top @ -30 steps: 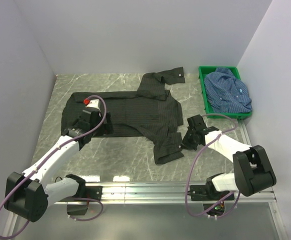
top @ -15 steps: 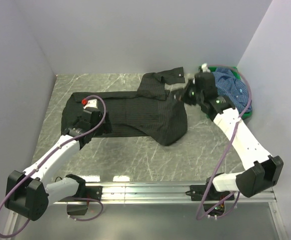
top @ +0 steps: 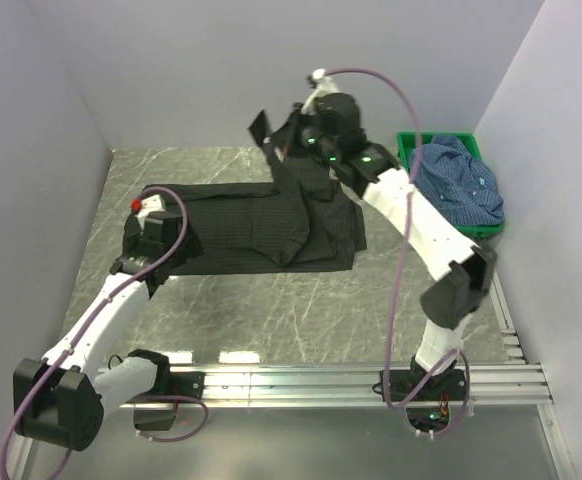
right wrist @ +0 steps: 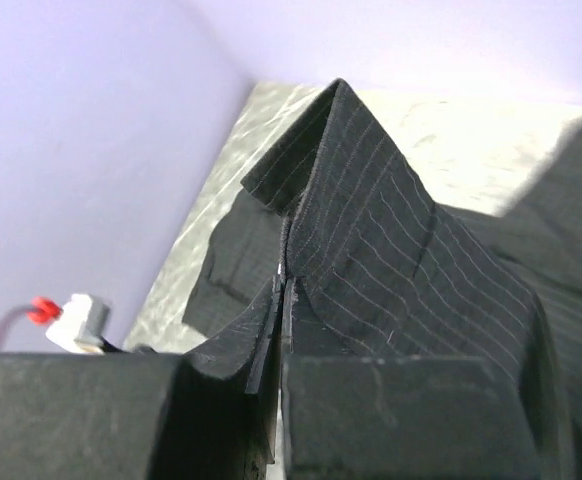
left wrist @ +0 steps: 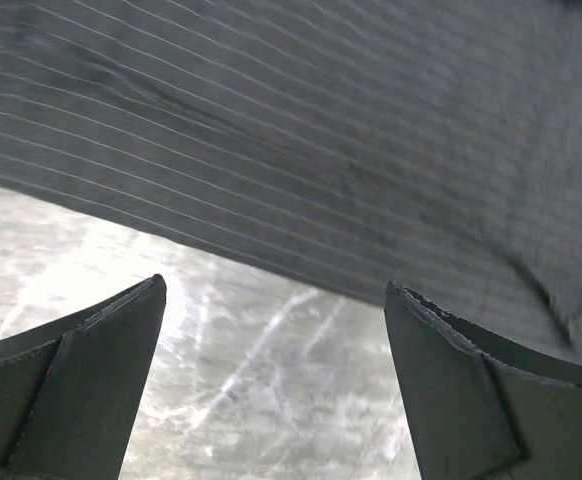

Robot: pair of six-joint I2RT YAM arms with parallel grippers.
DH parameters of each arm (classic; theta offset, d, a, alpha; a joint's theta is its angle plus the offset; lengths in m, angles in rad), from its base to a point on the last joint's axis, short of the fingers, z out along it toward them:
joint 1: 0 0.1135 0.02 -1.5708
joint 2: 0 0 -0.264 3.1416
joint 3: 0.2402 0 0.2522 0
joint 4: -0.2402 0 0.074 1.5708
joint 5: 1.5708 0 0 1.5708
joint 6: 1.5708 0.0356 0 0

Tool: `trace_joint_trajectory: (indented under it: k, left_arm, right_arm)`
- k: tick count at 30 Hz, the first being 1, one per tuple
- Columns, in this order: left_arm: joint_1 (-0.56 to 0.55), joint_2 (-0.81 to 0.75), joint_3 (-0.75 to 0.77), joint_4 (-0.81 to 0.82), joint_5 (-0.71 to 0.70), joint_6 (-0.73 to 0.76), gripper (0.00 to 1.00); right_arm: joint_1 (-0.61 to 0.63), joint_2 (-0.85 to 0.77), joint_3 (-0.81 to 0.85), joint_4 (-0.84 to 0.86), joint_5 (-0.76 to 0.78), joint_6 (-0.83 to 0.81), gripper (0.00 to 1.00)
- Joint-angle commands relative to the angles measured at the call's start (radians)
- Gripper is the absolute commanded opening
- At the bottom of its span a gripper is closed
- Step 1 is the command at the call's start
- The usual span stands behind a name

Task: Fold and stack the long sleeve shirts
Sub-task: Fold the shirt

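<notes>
The black striped shirt (top: 261, 225) lies spread across the middle of the table. My right gripper (top: 293, 135) is shut on its sleeve cuff (right wrist: 346, 190) and holds it raised high above the shirt's back right part. My left gripper (top: 151, 240) is open and empty at the shirt's left edge; in the left wrist view its fingers (left wrist: 91, 380) frame bare table just below the shirt's hem (left wrist: 301, 160). The blue checked shirt (top: 459, 185) lies crumpled in the green crate (top: 407, 160) at the back right.
Lilac walls close in the table on the left, back and right. The grey marbled tabletop (top: 301, 310) shows in front of the shirt. A metal rail (top: 301, 380) runs along the near edge by the arm bases.
My right gripper has carried the sleeve from the shirt's front right up and leftward over the shirt, lifting it high. My left gripper has shifted left to the shirt's edge.
</notes>
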Motion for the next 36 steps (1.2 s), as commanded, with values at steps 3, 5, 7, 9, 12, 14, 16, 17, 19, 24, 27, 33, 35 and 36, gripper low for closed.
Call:
trace_joint_trajectory:
  k: [3, 5, 7, 9, 12, 14, 16, 17, 19, 24, 27, 33, 35, 36]
  left_arm:
    - [0.088, -0.060, 0.006, 0.029, 0.031, -0.036, 0.96]
    - [0.093, -0.060, 0.006, 0.026, 0.031, -0.036, 0.96]
    - [0.094, -0.061, 0.006, 0.025, 0.033, -0.034, 0.96]
    - [0.093, -0.063, 0.005, 0.025, 0.034, -0.033, 0.96]
    - [0.094, -0.063, 0.000, 0.025, 0.033, -0.033, 0.96]
    - [0.093, -0.061, 0.000, 0.026, 0.036, -0.033, 0.96]
    - [0.094, -0.061, 0.001, 0.028, 0.044, -0.031, 0.96]
    - [0.094, -0.058, 0.003, 0.028, 0.042, -0.031, 0.96]
    - [0.094, -0.055, 0.003, 0.026, 0.042, -0.031, 0.96]
    - [0.094, -0.052, 0.005, 0.031, 0.045, -0.030, 0.96]
    - [0.094, -0.052, 0.003, 0.031, 0.050, -0.030, 0.96]
    - [0.094, -0.051, 0.003, 0.032, 0.056, -0.030, 0.96]
    - [0.094, -0.051, 0.003, 0.035, 0.062, -0.028, 0.96]
    - [0.094, -0.049, 0.003, 0.034, 0.064, -0.028, 0.96]
  right_arm:
    - [0.093, 0.143, 0.137, 0.073, -0.015, -0.108, 0.00]
    - [0.101, 0.205, 0.182, 0.085, 0.031, -0.108, 0.00]
    - [0.101, 0.246, 0.229, 0.090, 0.091, -0.104, 0.00]
    - [0.102, 0.285, 0.248, 0.110, 0.195, -0.125, 0.00]
    - [0.096, 0.320, 0.295, 0.124, 0.357, -0.157, 0.00]
    - [0.079, 0.328, 0.326, 0.138, 0.424, -0.174, 0.00]
    - [0.064, 0.322, 0.320, 0.165, 0.516, -0.182, 0.00]
    - [0.052, 0.314, 0.315, 0.171, 0.540, -0.185, 0.00]
    - [0.039, 0.306, 0.308, 0.180, 0.594, -0.187, 0.00]
    - [0.036, 0.250, 0.242, 0.173, 0.709, -0.161, 0.00]
    - [0.044, 0.193, 0.187, 0.162, 0.792, -0.090, 0.00]
    - [0.088, 0.113, 0.075, 0.095, 0.871, 0.023, 0.00]
    - [0.102, 0.095, 0.046, 0.027, 0.852, 0.116, 0.00]
    - [0.107, 0.090, 0.009, 0.004, 0.845, 0.150, 0.00]
